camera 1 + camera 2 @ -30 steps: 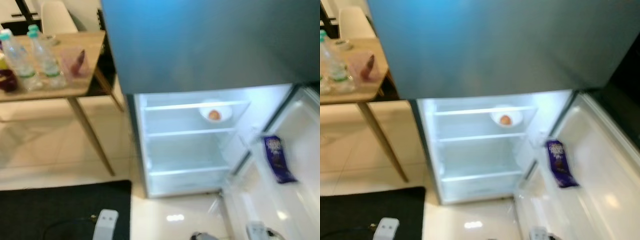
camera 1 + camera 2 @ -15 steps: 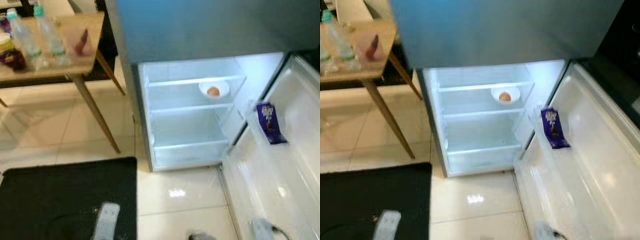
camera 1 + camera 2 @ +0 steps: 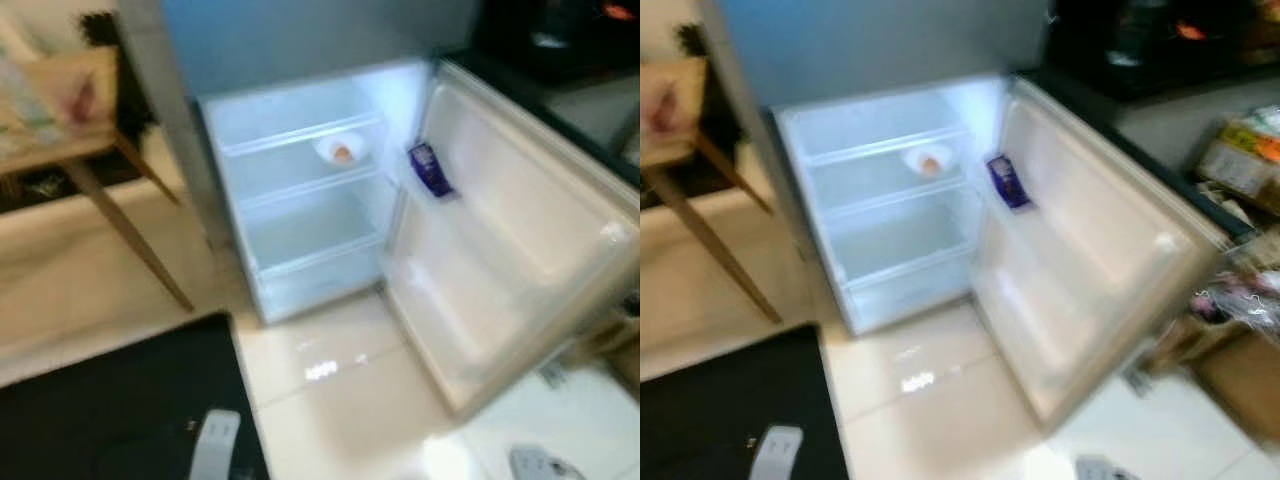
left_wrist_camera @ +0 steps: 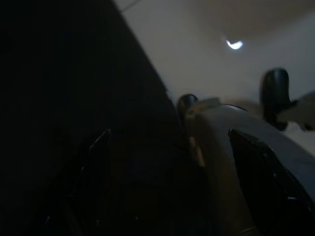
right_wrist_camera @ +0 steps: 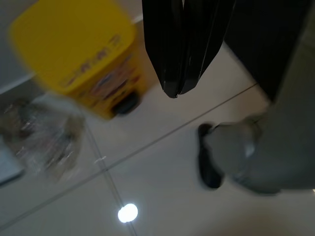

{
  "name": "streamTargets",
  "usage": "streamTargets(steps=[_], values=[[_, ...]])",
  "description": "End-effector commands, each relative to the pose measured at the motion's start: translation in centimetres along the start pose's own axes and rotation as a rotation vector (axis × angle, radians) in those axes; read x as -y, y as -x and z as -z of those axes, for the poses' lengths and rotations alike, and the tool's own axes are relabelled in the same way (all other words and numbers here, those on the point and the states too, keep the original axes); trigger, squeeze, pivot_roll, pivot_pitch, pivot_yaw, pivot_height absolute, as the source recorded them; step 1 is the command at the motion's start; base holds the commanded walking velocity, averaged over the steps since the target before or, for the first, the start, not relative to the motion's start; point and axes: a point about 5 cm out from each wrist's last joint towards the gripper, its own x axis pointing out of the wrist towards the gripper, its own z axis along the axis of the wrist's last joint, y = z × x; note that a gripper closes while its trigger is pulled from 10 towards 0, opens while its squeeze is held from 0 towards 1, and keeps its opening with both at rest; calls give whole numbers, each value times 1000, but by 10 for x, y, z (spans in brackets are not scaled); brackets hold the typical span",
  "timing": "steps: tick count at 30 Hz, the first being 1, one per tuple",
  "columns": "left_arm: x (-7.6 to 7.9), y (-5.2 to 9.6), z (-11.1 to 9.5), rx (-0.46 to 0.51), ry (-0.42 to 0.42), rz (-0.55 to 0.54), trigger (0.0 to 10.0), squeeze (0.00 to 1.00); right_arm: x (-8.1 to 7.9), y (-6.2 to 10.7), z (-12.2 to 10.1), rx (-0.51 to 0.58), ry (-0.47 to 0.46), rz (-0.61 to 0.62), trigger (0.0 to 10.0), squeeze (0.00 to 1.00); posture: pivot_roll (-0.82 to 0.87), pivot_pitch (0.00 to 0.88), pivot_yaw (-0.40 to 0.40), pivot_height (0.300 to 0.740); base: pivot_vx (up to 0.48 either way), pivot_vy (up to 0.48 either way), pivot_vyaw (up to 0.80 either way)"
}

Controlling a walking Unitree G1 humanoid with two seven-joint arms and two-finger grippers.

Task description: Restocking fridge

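Ahead at twelve o'clock the fridge [image 3: 300, 200] stands open, its door [image 3: 500, 240] swung wide to two o'clock for loading; a bowl [image 3: 340, 150] sits on the upper shelf; my right gripper [image 5: 179, 73] hangs idle, fingers pressed together, carrying nothing; my left gripper's state I cannot tell.

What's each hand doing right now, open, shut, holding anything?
Left hand: hanging idle in the dark, fingers spread open, nothing between them.
Right hand: hanging over the floor, fingers pressed together, shut, nothing held.
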Motion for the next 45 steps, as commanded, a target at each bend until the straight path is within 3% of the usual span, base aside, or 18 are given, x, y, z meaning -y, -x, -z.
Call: streamTargets(steps=[1,12,18,28,36,40,41,42,43,44,45], values=[[-2,1,2,-8,4,-4,10000,0,4,0,-5,11,8,8,10000,0,-26,53,4,740,0,0,-788],[-1,0,0,4,-16,20,10000,0,6,0,-7,16,8,16,10000,0,-27,44,3,740,0,0,-788],[-1,1,0,10,2,28,10000,0,7,0,-10,29,2,19,10000,0,-27,50,3,740,0,0,0],[-1,1,1,2,-9,29,10000,0,6,0,-7,25,-7,19,10000,0,-29,55,4,740,0,-475,0],[-1,1,1,8,18,26,10000,0,12,1,-13,47,-10,47,10000,0,-28,58,1,740,0,0,0],[0,1,2,4,17,29,10000,0,23,2,-38,138,-56,91,10000,0,-29,60,1,740,0,0,0],[0,1,2,3,17,29,10000,0,28,3,-48,177,-78,103,10000,0,-29,60,1,740,0,0,0],[0,1,3,1,16,30,10000,0,40,8,-79,306,-164,128,10000,0,-29,61,1,740,0,0,0],[0,1,3,1,16,30,10000,0,40,8,-79,306,-164,128,10000,0,-29,61,1,740,0,0,0],[0,1,3,-1,15,30,10000,0,49,13,-98,389,-228,138,10000,0,-29,62,1,740,0,0,0],[0,1,3,-1,14,30,10000,0,50,14,-101,401,-238,139,10000,0,-29,62,1,740,0,0,0]])
